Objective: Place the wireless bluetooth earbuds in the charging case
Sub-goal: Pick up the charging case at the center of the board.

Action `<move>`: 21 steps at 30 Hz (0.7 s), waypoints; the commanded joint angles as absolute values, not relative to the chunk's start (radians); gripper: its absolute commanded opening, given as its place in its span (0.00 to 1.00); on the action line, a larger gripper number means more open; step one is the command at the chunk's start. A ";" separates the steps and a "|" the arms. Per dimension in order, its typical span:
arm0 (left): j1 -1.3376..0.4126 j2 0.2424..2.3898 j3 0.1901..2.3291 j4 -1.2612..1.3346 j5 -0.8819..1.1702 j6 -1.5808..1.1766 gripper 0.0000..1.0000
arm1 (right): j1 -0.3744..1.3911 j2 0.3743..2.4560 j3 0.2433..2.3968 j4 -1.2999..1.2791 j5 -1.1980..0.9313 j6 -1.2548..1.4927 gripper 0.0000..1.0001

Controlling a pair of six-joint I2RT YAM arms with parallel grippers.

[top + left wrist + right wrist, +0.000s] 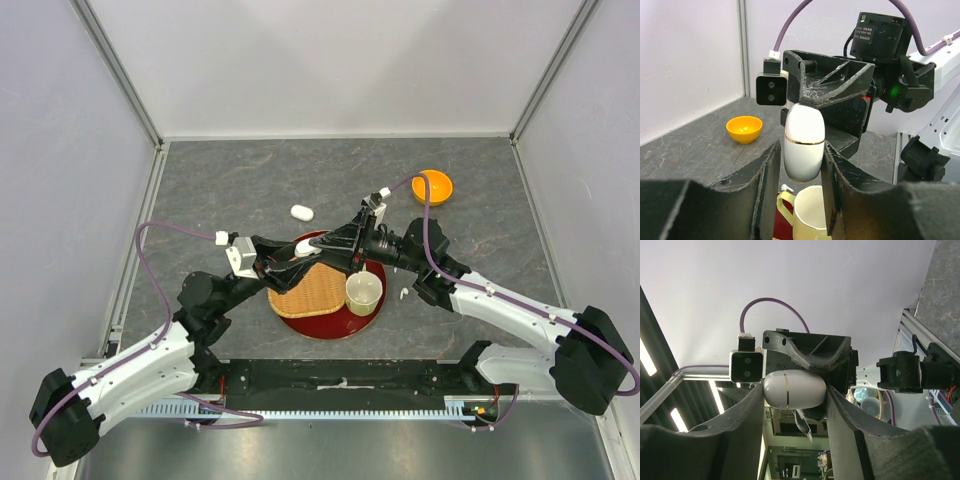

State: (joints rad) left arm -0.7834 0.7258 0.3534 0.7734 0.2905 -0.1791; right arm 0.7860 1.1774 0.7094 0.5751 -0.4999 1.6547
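Charging case [804, 142] hangs closed above the worktop [250, 180] and red plate [330, 328]. The right gripper [794, 388] clamps one end; the left gripper [801, 150] flanks the other, grip uncertain, probably to pry the lid. One earbud [402, 294] waits beside the plate.

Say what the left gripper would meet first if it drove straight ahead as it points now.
The white charging case, standing between the left gripper's fingers; directly behind it, the right gripper, facing it and clamped on the case's far end.
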 commanded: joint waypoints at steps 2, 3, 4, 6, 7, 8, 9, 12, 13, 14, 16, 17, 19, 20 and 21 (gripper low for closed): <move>-0.787 0.732 0.364 0.793 0.270 -0.193 0.43 | 0.788 1.178 0.718 0.667 -0.515 1.684 0.13; -0.788 0.732 0.364 0.795 0.270 -0.192 0.43 | 0.788 1.180 0.718 0.664 -0.515 1.684 0.13; -0.788 0.733 0.365 0.799 0.270 -0.192 0.44 | 0.788 1.181 0.718 0.661 -0.514 1.683 0.13; -0.788 0.733 0.367 0.807 0.270 -0.190 0.45 | 0.788 1.183 0.716 0.653 -0.514 1.683 0.13; -0.788 0.735 0.368 0.805 0.273 -0.187 0.45 | 0.790 1.184 0.716 0.653 -0.514 1.683 0.13; -0.788 0.733 0.368 0.805 0.273 -0.186 0.45 | 0.788 1.186 0.718 0.652 -0.514 1.683 0.13; -0.788 0.733 0.368 0.807 0.273 -0.184 0.45 | 0.788 1.187 0.718 0.647 -0.514 1.683 0.13; -0.788 0.730 0.367 0.811 0.270 -0.183 0.45 | 0.788 1.189 0.718 0.643 -0.514 1.683 0.13; -0.788 0.730 0.367 0.813 0.271 -0.183 0.45 | 0.788 1.187 0.718 0.641 -0.511 1.681 0.13; -0.788 0.729 0.364 0.815 0.272 -0.184 0.45 | 0.788 1.189 0.716 0.635 -0.511 1.683 0.13; -0.788 0.727 0.361 0.825 0.268 -0.184 0.45 | 0.788 1.189 0.716 0.630 -0.509 1.680 0.13; -0.788 0.727 0.359 0.825 0.268 -0.186 0.45 | 0.788 1.187 0.713 0.640 -0.506 1.683 0.13; -0.788 0.729 0.359 0.821 0.270 -0.184 0.44 | 0.788 1.183 0.713 0.646 -0.505 1.681 0.13; -0.788 0.730 0.359 0.822 0.271 -0.186 0.40 | 0.788 1.181 0.715 0.644 -0.502 1.683 0.13; -0.788 0.733 0.359 0.821 0.275 -0.186 0.38 | 0.788 1.180 0.715 0.643 -0.500 1.681 0.14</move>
State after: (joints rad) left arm -0.7834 0.7284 0.3534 0.7750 0.2890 -0.1791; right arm 0.7860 1.1885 0.7094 0.5758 -0.4995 1.6615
